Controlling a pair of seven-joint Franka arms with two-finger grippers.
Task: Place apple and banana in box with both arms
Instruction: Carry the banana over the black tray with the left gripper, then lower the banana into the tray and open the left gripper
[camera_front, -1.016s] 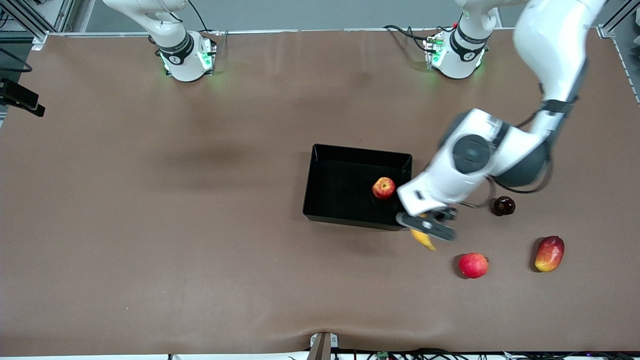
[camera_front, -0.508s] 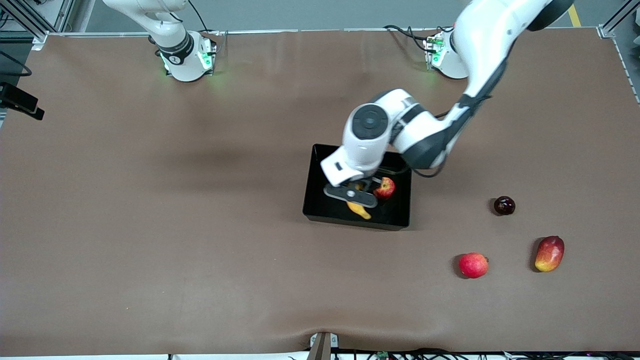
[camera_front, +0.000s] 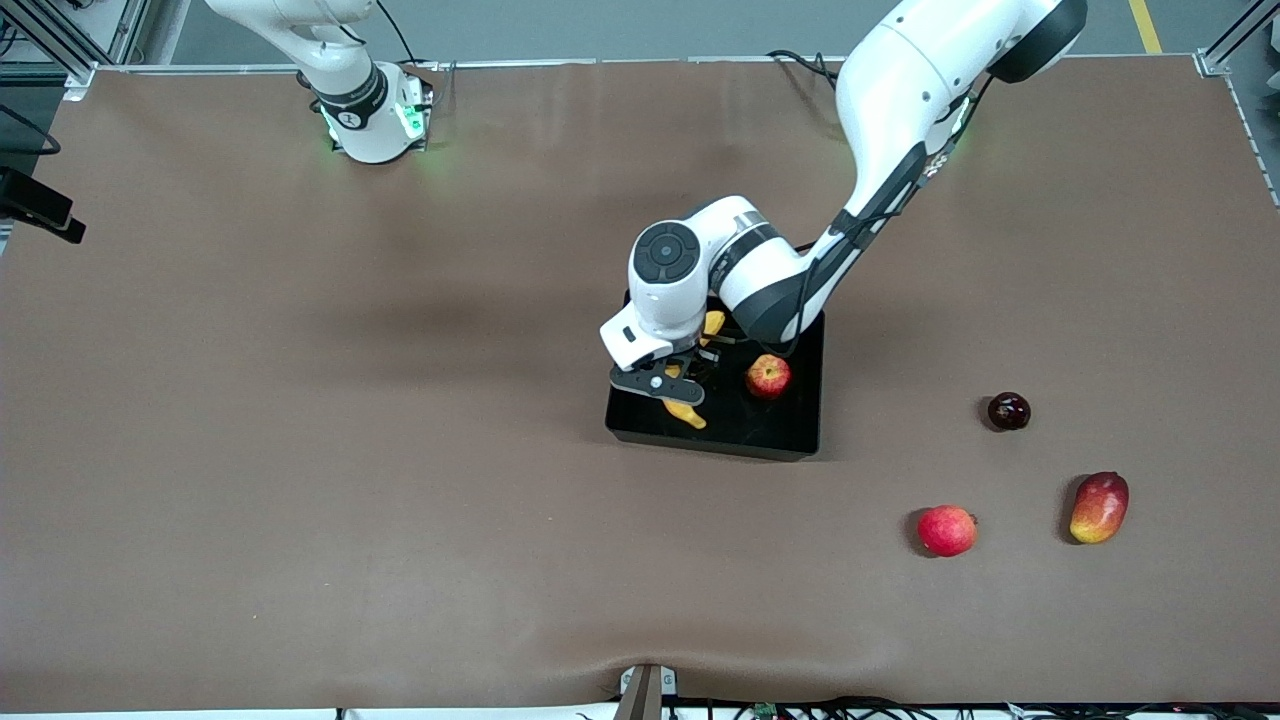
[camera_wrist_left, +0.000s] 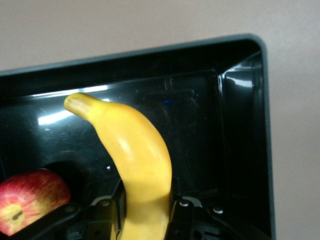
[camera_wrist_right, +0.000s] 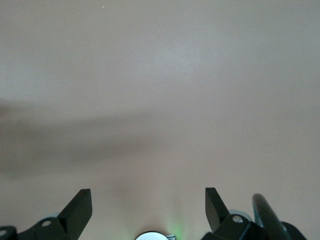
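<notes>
Left gripper (camera_front: 672, 383) clamped on curved yellow banana (camera_wrist_left: 135, 160), over glossy black plastic box (camera_front: 795, 420); streaked red apple (camera_front: 768, 376) beside it inside. Right gripper (camera_wrist_right: 147, 207) waits, fingers apart, over bare brown table (camera_wrist_right: 160, 90).

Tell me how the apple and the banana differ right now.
The apple is small, round and red with yellow streaks; the banana is long, curved and plain yellow. The apple lies free on the floor of the box, touched by no claw, while the banana is clamped in the left claw over the box, toward the right arm's end of it. Both are fruit within the box's outline.
</notes>
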